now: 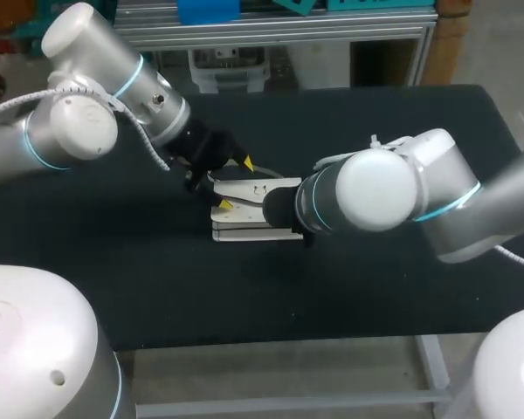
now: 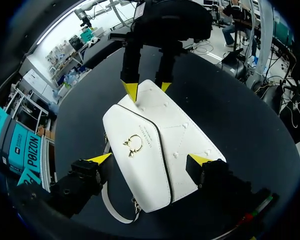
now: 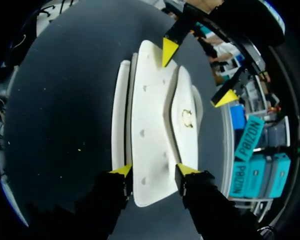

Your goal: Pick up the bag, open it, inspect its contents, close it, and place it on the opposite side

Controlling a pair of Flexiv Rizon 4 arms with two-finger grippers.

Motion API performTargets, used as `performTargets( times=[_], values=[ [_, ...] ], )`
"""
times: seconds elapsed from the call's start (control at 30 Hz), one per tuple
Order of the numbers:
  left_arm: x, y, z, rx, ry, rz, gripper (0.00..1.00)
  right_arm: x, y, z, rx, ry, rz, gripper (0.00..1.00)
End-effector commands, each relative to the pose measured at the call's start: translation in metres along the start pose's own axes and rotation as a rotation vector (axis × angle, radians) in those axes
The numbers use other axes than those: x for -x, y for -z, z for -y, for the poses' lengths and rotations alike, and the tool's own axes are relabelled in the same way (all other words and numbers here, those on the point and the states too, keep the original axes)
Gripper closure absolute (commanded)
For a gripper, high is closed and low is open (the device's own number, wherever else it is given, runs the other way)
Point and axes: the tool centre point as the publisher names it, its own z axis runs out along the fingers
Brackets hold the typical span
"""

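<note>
white handbag lying flat on a black tabletop (image 1: 157, 288), with both robot arms at it.

nearest, the right fingers (image 3: 121, 172) are closing on one short end of the bag (image 3: 150, 115), with one yellow tip on each side of that end. ahead of them the bag runs lengthways with its flap (image 2: 140, 170) facing up. a small gold clasp (image 2: 133, 146) sits at the middle of the flap. farther along, the left fingers (image 2: 101, 159) are spread wide and released. they straddle the bag across its width, one tip just beside each long edge, and do not appear to pinch it. a thin white strap (image 2: 112, 212) loops out beside the end farthest from the right fingers.

the step in hand looks like the pick-up, and nothing is opened yet. to do it well, the right fingers should hold firm on their end. the left fingers should close squarely across the body, not on the loose flap, so the bag rises level and does not swing. the strap could snag under a fingertip, so a straight upward lift seems safest.

writing: a fine line of lettering sits just beside the clasp, too small to read. no other label shows on the bag.
</note>
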Motion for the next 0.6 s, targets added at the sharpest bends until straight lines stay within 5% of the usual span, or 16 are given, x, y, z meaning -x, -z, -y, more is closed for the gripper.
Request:
performTargets(
  times=[0.03, 0.23, 0.33, 0.6],
  values=[
    [0.003, -0.002, -0.003, -0.005, 0.002, -0.002, 0.0, 0.002, -0.006, -0.002, 0.004, 0.008, -0.003, 0.55],
    [0.002, -0.003, -0.005, -0.013, 0.01, -0.002, 0.0, -0.002, -0.009, -0.004, 0.014, 0.016, -0.009, 0.65],
    [0.003, -0.003, -0.006, -0.015, 0.012, -0.005, 0.0, -0.004, -0.009, -0.005, 0.017, 0.023, -0.011, 1.0],
    [0.003, -0.002, -0.005, -0.019, -0.007, 0.002, 0.0, -0.011, -0.01, -0.006, 0.022, 0.023, -0.021, 1.0]
  ],
)
